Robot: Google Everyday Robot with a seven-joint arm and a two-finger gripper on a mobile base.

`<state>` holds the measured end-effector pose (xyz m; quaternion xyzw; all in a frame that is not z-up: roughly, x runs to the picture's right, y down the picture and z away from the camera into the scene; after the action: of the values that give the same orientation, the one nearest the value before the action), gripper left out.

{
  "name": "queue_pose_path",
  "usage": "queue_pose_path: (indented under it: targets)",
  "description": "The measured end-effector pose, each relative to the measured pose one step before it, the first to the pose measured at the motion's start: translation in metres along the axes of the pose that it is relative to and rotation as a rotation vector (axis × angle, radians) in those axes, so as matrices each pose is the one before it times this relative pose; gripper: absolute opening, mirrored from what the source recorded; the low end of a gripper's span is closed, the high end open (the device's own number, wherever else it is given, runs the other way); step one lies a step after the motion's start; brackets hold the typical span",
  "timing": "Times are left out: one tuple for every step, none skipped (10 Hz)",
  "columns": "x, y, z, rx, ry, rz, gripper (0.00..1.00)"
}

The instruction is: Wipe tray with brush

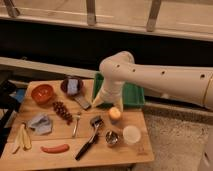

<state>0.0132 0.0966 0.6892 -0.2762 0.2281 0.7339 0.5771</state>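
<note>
The tray (132, 95) is a green rectangular bin at the back right of the wooden table, partly hidden by my arm. The brush (89, 140) lies on the table in front of it, black handle pointing toward the front left, pale head (96, 121) toward the tray. My gripper (96, 103) hangs at the tray's front left corner, well above the table, and nothing shows in it. It is apart from the brush, a short way behind its head.
An orange (115, 114) sits just right of the gripper. A grey flat utensil (82, 102), a fork (76, 125), grapes (62, 110), a red bowl (42, 93), a dark bowl (71, 86), a metal cup (112, 138) and a white cup (131, 134) stand around.
</note>
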Motion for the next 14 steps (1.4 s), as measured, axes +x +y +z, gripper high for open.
queue_pose_path:
  targets:
    - [0.01007,0.00549,0.00911,0.00331,0.01643,-0.01505,0.8]
    - [0.01227,0.00765,0.01319,0.00529,0.02026,-0.01838,0.8]
    - [0.01031,0.01141,0.01305,0.0055,0.01852,-0.02604,0.8]
    - [0.00525,0.0111,0.00987,0.00745,0.01364,-0.02598,0.8]
    - [0.00276,0.01585,0.01097,0.00393,0.02066,-0.03506,0.8]
    - [0.00161,0.00454,0.00399,0.00633,0.01327,-0.01708,0.8]
    - [-0.00033,-0.00175,0.0001,0.00095,0.00029,0.0023,0.8]
    - [0.00048,-0.00132,-0.00021,0.00309,0.00177,0.00082,0.8]
    - [0.00024,0.00208,0.00031,-0.00089,0.00025,-0.00377,0.8]
    - [-0.00073,-0.00034,0.00021,-0.00085,0.00058,0.00108,0.8]
    - [-0.0003,0.00134,0.00252,0.00005,0.00504,-0.00483,0.8]
    - [-0.00305,0.01031,0.00835,0.00019,0.00866,-0.01578,0.8]
    - [-0.00548,0.01123,0.00835,0.00222,0.00652,-0.00815,0.8]
    - [-0.00458,0.00887,0.00776,0.00433,0.00444,-0.00808,0.8]
